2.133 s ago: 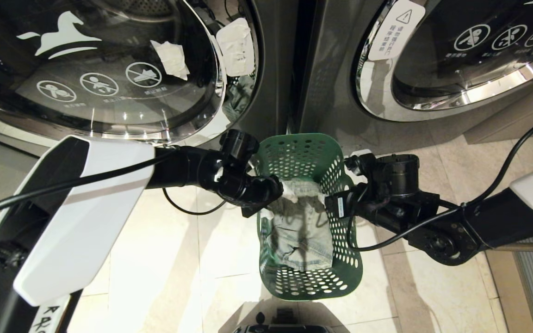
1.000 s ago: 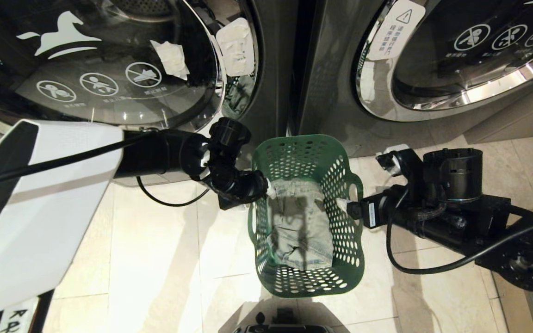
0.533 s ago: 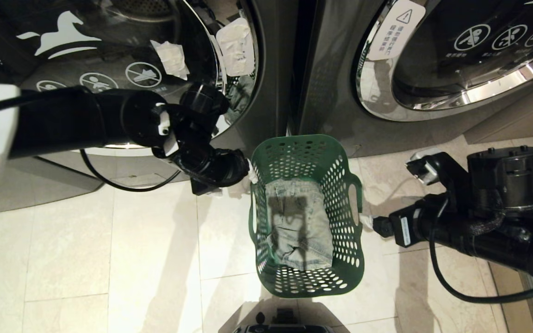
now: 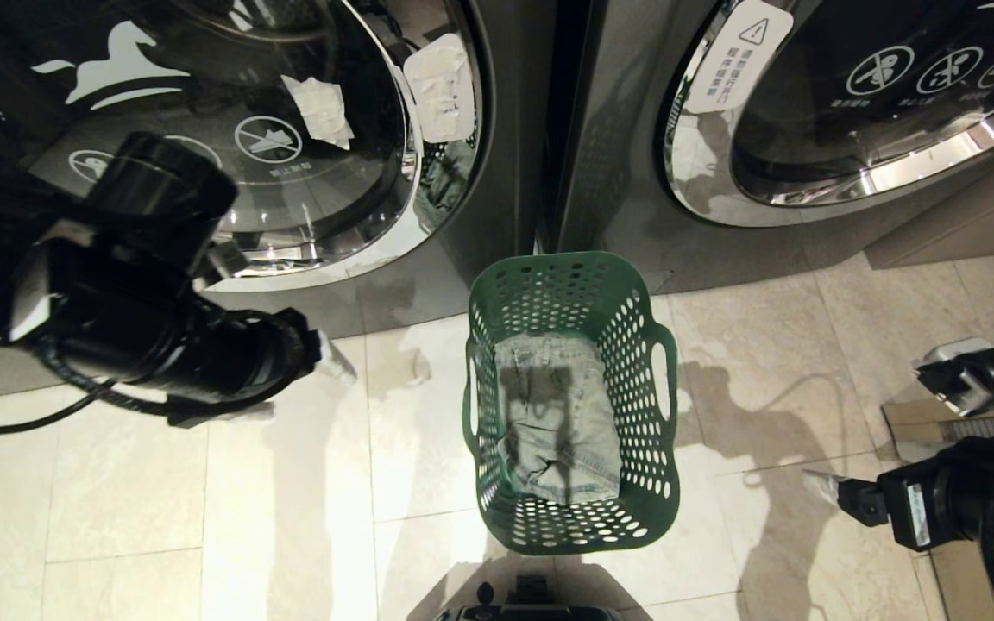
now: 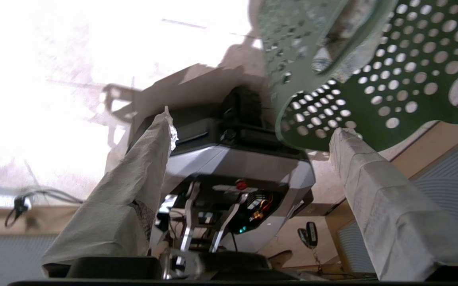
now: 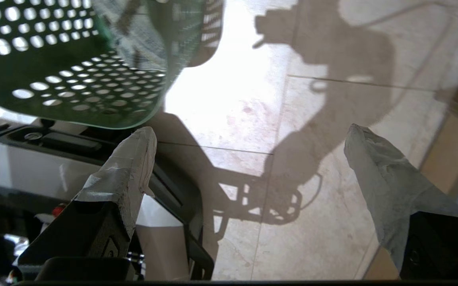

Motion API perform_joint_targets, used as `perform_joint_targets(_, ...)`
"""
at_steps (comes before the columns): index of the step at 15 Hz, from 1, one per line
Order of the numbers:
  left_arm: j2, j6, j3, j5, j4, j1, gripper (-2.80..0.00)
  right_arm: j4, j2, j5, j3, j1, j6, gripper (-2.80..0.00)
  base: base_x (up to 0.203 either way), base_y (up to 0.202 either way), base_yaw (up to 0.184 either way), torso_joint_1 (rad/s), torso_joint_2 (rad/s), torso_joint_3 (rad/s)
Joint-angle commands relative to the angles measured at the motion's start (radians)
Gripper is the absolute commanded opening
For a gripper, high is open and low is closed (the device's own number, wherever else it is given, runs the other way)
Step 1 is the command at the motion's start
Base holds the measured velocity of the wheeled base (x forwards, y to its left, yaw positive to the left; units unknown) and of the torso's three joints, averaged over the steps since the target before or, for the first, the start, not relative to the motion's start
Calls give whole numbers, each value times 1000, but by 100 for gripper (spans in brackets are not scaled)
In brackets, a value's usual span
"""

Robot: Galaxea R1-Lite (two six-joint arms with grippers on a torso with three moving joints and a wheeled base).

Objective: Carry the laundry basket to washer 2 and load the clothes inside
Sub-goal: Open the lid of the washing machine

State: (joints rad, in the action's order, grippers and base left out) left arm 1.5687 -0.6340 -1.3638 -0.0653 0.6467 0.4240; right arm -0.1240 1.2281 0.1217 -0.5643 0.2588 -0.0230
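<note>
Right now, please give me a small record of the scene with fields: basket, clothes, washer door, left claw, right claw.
basket: the laundry basket stands on the tiled floor before the two washers, held by neither claw
clothes: the clothes lie folded inside the basket
washer door: washer 2, at the left, door shut
left claw: the left claw is open, left of the basket, apart from it
right claw: the right claw is open, right of the basket, apart from it

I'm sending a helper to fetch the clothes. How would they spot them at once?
On the tiled floor before the two grey washers stands a green perforated laundry basket. Inside lie the clothes, a folded pale denim garment, the only fabric in the basket.
</note>
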Motion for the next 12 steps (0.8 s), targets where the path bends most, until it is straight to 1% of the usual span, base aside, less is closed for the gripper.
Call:
perform_joint_targets(1,-176,-6,112,1,9,-35,0,0,-67,0,40,-38,-1,0,0,0,0,0,0,0)
perform_joint_targets(3,-311,-8,234,17,52,-57,0,1,-97,-3,102,-49,-2,0,0,0,0,0,0,0)
perform_joint_targets(4,-376,-9,288,32,79,-88,0,0,-112,-3,133,-51,0,0,0,0,0,0,0,0)
perform_joint_targets(5,-426,-9,331,50,96,-150,0,0,-125,-4,159,-60,4,0,0,0,0,0,0,0)
perform_joint_targets(6,-464,-9,367,69,107,-227,0,0,-130,-3,177,-83,-2,0,0,0,0,0,0,0)
perform_joint_targets(7,-488,-9,395,81,111,-290,0,-1,-130,-3,179,-118,-10,0,0,0,0,0,0,0)
perform_joint_targets(9,-491,2,426,89,105,-451,0,-31,-121,-4,181,-262,-65,0,0,0,0,0,0,0)
perform_joint_targets(10,-489,23,446,95,90,-514,0,-89,-115,-4,195,-337,-111,0,0,0,0,0,0,0)
perform_joint_targets(11,-501,48,496,96,77,-536,0,-177,-111,-5,231,-373,-152,0,0,0,0,0,0,0)
perform_joint_targets(12,-530,102,546,98,69,-535,0,-217,-107,-16,268,-375,-212,0,0,0,0,0,0,0)
